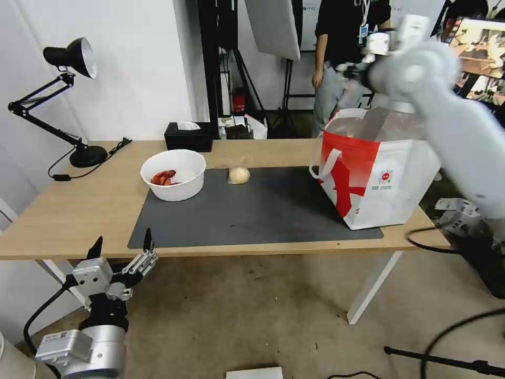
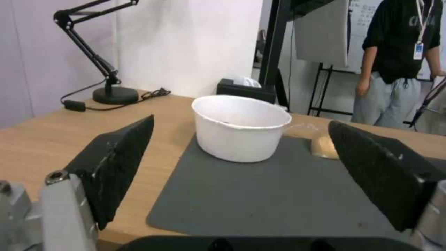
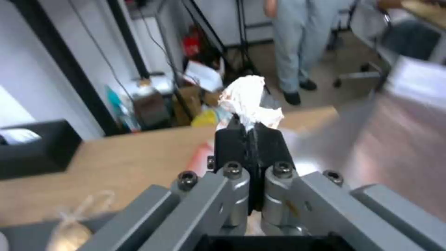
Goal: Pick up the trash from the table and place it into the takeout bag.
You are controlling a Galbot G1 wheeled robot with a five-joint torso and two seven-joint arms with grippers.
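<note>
tissue (image 3: pixel 249 97), white and crumpled with a reddish stain, pinched between the closed black fingers (image 3: pixel 235 146) of the right gripper (image 3: pixel 249 120). right arm raised high above the far edge of the takeout bag (image 1: pixel 379 173), gripper (image 1: pixel 353 71) blurred there in the head view, up over the bag's open top. silver foil lining (image 3: pixel 395 139) spread wide beside the pinched tissue in the right wrist view.

takeout bag standing upright on the right end of the table (image 1: pixel 79 210), red and white, white strap handle (image 1: pixel 326 163) hanging on its left face, base resting partly on the dark grey mat (image 1: pixel 252 210).

white bowl (image 1: pixel 173 174) sitting on the mat's far left corner, red shells (image 1: pixel 163 177) lying inside. yellowish ball in clear wrap (image 1: pixel 239 175) resting on the mat's far edge, just right of the bowl, apart from it, well left of the bag.

left gripper (image 1: pixel 122 247) hanging low in front of the table's near edge, below the mat's left corner, fingers (image 2: pixel 118 153) spread wide, holding nothing. seen past those fingers in the left wrist view: the bowl (image 2: pixel 239 127) on the mat (image 2: pixel 260 195), the wrapped ball (image 2: pixel 324 146) to the right of it.

black tissue box (image 1: pixel 188 137) set at the table's far edge behind the bowl. black desk lamp (image 1: pixel 68 95) standing on the far left corner, cord trailing across the wood.
</note>
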